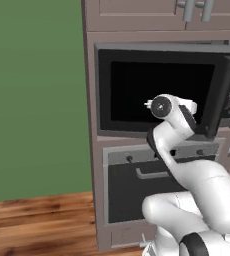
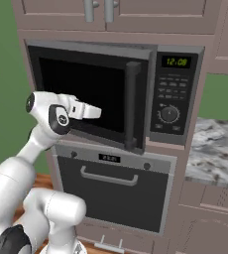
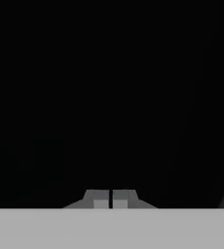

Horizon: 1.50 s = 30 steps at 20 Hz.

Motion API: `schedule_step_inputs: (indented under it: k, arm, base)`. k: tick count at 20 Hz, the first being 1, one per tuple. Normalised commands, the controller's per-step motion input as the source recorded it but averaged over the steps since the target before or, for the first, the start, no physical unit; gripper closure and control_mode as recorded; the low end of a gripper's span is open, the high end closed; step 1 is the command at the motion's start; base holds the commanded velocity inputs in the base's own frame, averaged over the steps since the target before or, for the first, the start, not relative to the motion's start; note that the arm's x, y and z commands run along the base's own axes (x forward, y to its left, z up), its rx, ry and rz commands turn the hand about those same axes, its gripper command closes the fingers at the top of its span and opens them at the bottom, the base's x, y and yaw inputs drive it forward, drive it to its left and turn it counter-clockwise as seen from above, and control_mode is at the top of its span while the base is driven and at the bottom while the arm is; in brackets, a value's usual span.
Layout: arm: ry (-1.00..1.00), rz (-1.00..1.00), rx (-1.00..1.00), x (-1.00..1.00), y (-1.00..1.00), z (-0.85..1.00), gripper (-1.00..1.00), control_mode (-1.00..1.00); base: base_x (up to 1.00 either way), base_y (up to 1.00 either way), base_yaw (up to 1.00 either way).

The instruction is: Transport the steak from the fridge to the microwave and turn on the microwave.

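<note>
The microwave (image 2: 178,99) is a grey built-in box with a black-windowed door (image 2: 86,94), a dark vertical bar handle (image 2: 132,106), green digits and a round knob (image 2: 169,114). The door seems to stand slightly out from the frame at its handle side. My gripper (image 2: 101,112) hovers right in front of the door window, left of the handle, pointing into the black glass. In the hand view my gripper (image 3: 111,200) has its two tips pressed together with nothing between them, against plain darkness. The steak and the fridge are out of view.
A dark oven (image 2: 111,191) with a curved horizontal handle sits directly below the microwave. Brown cabinets (image 2: 136,12) run above. A marble counter (image 2: 217,149) lies to the right. A green wall (image 1: 34,95) and wooden floor (image 1: 37,220) are on the left.
</note>
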Motion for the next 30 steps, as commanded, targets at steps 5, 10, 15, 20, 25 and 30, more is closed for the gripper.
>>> schedule_step_inputs:
  k: [5, 10, 15, 20, 25, 30]
  arm:
    - [0.00, 0.12, 0.13, 0.41, -0.41, 0.21, 1.00, -1.00]
    - [0.00, 0.05, 0.17, 0.48, -0.12, 0.22, 1.00, -1.00]
    - [0.00, 0.04, 0.11, 0.43, 0.00, 0.03, 1.00, -1.00]
    - [0.00, 0.05, 0.10, 0.38, 0.00, 0.00, 1.00, -1.00]
    - [0.00, 0.03, 0.08, 0.04, 0.00, 0.07, 1.00, -1.00]
    - [0.00, 0.03, 0.04, -0.26, 0.00, 0.18, 1.00, -1.00]
  base:
    - [0.00, 0.00, 0.00]
    - [0.00, 0.00, 0.00]
    - [0.00, 0.00, 0.00]
    - [0.00, 0.00, 0.00]
    - [0.00, 0.00, 0.00]
    - [0.00, 0.00, 0.00]
